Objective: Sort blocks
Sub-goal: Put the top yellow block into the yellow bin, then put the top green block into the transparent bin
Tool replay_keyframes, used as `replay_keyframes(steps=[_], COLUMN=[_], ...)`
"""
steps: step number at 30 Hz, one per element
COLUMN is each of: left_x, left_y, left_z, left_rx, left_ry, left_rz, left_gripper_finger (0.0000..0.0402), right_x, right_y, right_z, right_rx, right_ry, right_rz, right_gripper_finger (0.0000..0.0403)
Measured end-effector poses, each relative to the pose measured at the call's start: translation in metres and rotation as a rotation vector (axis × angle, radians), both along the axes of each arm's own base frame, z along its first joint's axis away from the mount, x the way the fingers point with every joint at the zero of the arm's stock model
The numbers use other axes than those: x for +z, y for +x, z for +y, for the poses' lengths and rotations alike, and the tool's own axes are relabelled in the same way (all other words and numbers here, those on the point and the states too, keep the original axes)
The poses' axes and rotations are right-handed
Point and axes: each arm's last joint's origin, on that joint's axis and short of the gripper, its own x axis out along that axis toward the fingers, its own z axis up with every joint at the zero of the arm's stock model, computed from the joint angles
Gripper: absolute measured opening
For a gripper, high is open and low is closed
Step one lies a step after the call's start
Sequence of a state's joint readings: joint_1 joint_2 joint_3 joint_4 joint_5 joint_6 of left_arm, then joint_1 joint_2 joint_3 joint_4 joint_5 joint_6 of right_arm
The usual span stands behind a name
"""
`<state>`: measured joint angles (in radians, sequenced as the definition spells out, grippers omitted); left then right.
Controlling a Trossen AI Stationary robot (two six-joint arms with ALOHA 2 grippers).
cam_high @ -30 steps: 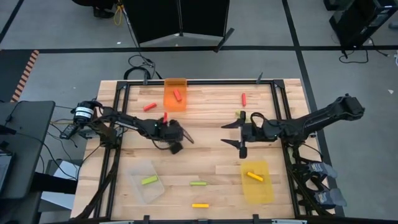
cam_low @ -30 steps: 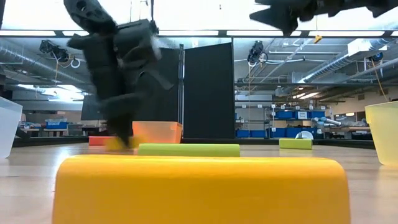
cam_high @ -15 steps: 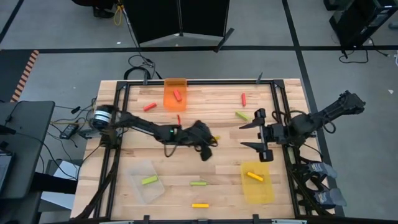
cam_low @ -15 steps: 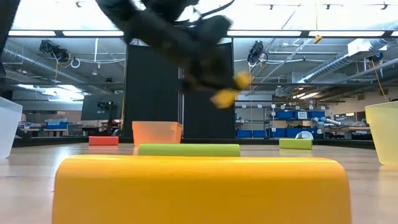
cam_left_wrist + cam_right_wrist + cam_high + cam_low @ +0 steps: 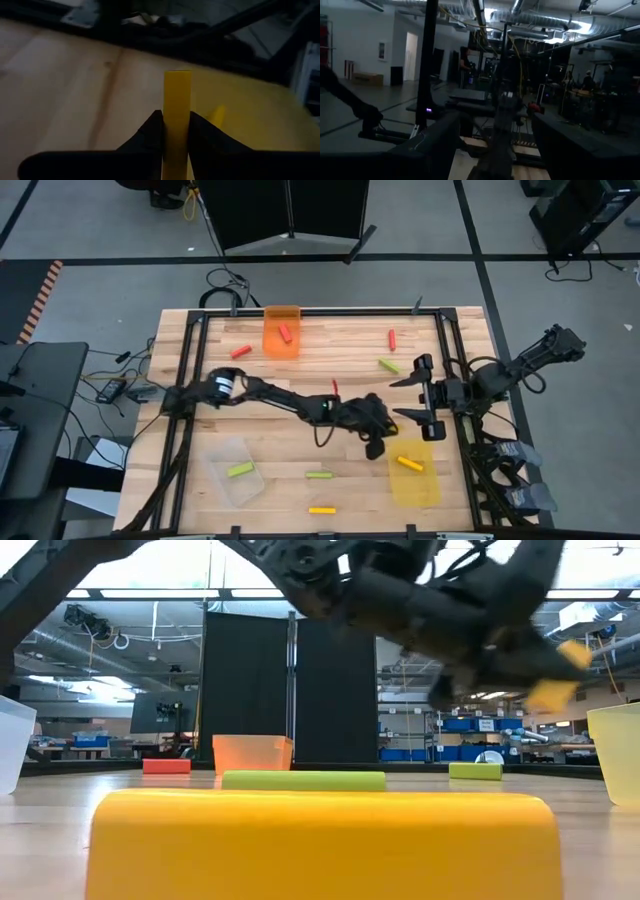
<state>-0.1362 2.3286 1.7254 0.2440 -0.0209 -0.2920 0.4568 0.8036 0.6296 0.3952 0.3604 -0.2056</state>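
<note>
My left arm reaches across the table; its gripper (image 5: 377, 446) (image 5: 176, 119) is shut on a yellow bar block (image 5: 177, 90) (image 5: 548, 694), lifted beside the yellow bin (image 5: 432, 485). That bin holds another yellow block (image 5: 408, 463). My right gripper (image 5: 409, 398) hovers open just beyond the bin, touching nothing. The orange bin (image 5: 282, 345) holds a red block (image 5: 285, 332); the clear bin (image 5: 222, 480) holds a green block (image 5: 240, 470). Red (image 5: 240, 351) (image 5: 392, 338), green (image 5: 388, 365) (image 5: 319, 475) and yellow (image 5: 322, 509) blocks lie flat on the table. My left gripper pinches the yellow bar between its two fingers (image 5: 150, 130), partway along its length (image 5: 177, 125). The bar lies along the fingers and its free end (image 5: 178, 77) sticks out past their tips. The block is lifted clear of the table.
The table has a black frame rail (image 5: 190, 380) along its left and right sides. The big yellow block (image 5: 320, 840) and green block (image 5: 303, 780) lie near the low camera. The two grippers are close together by the yellow bin.
My left arm has swept from the table's left-centre toward the right and near side, carrying the yellow block up off the table to the yellow bin's edge. My right gripper has drawn back a little toward the table's right edge, staying open.
</note>
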Motion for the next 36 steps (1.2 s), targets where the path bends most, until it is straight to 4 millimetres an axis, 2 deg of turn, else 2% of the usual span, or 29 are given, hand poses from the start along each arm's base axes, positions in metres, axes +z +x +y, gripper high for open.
replay_keyframes(steps=[6, 14, 23, 27, 31, 36], left_x=[-0.003, -0.002, -0.006, -0.005, -0.002, 0.01], left_y=[0.022, 0.026, 0.023, 0.023, 0.023, 0.015], left_z=[-0.02, -0.026, -0.034, -0.037, -0.037, -0.035], left_rx=[-0.053, -0.099, -0.116, -0.149, -0.154, -0.154], left_ry=[-0.016, -0.033, -0.032, -0.014, -0.002, 0.003], left_rz=[-0.046, -0.054, -0.02, -0.027, -0.056, -0.121], left_gripper_finger=[0.0064, 0.0069, 0.017, 0.0194, 0.0188, 0.0144], right_x=[0.001, 0.001, 0.001, 0.001, 0.0, -0.007], right_y=[-0.001, -0.001, -0.001, -0.001, -0.001, 0.0], right_z=[-0.001, -0.001, -0.001, -0.001, -0.001, -0.004], right_rx=[-0.008, -0.006, -0.009, -0.006, -0.037, -0.153], right_ry=[0.006, 0.008, 0.013, 0.03, 0.038, 0.071], right_rz=[-0.008, -0.004, -0.004, -0.004, 0.009, 0.083], right_gripper_finger=[0.0261, 0.0261, 0.0261, 0.0261, 0.0261, 0.0261])
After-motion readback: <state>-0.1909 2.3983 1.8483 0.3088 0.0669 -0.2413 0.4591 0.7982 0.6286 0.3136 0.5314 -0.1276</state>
